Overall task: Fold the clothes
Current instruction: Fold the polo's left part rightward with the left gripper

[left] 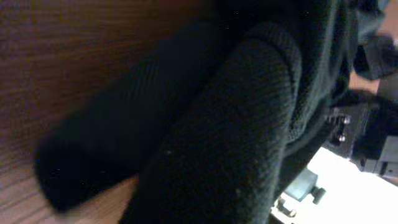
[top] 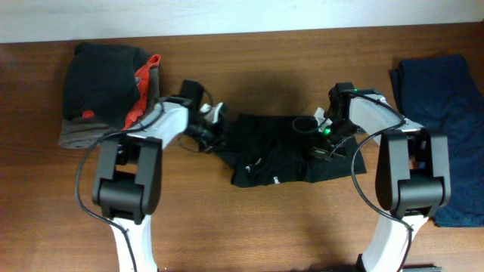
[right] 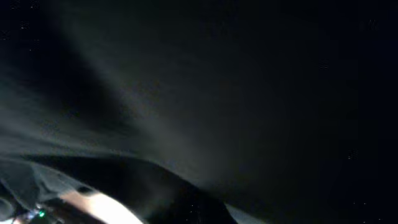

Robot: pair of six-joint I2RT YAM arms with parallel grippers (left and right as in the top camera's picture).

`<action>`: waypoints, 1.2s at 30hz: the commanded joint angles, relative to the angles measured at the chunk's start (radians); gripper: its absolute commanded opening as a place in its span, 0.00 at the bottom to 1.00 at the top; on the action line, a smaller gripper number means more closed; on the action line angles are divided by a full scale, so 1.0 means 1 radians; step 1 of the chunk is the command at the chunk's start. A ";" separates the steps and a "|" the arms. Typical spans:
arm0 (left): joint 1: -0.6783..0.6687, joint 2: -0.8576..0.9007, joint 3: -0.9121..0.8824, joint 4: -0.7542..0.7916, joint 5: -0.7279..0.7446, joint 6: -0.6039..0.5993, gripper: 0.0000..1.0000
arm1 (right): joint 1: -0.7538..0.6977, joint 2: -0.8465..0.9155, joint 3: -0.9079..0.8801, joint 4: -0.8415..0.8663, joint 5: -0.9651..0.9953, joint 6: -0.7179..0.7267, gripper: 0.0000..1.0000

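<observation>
Nearest to the robot, the wooden table [top: 249,227] shows a wide bare strip between the two arm bases, up to the front edge of the cloth. Behind this strip the black shirt [top: 280,162] lies bunched in the middle of the table. Its front edge is uneven, with small white text [top: 277,180] near it, and its right corner reaches toward the right arm.

The left gripper [top: 212,125] is at the left edge of the shirt. Its wrist camera shows a thick roll of black fabric lying on the wood, so I cannot tell how its fingers stand. The right gripper [top: 318,130] is over the far right part of the shirt. Dark cloth fills its camera, and I cannot tell its state either.

Behind the shirt there is bare wood up to the white wall [top: 227,15]. A pile of clothes [top: 102,87] lies at the far left, and a blue garment [top: 442,113] lies along the right edge, both well apart from the shirt.
</observation>
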 commanded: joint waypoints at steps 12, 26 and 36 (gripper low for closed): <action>0.242 -0.291 0.276 -0.452 -0.298 0.270 0.01 | -0.132 -0.326 0.117 -0.047 0.036 0.017 0.04; -0.147 -0.103 0.388 -0.418 -0.695 0.246 0.09 | -0.132 -0.330 0.117 -0.082 0.037 0.015 0.04; -0.224 -0.042 0.452 -0.366 -0.478 0.232 0.62 | -0.132 -0.330 0.117 -0.093 0.037 0.011 0.04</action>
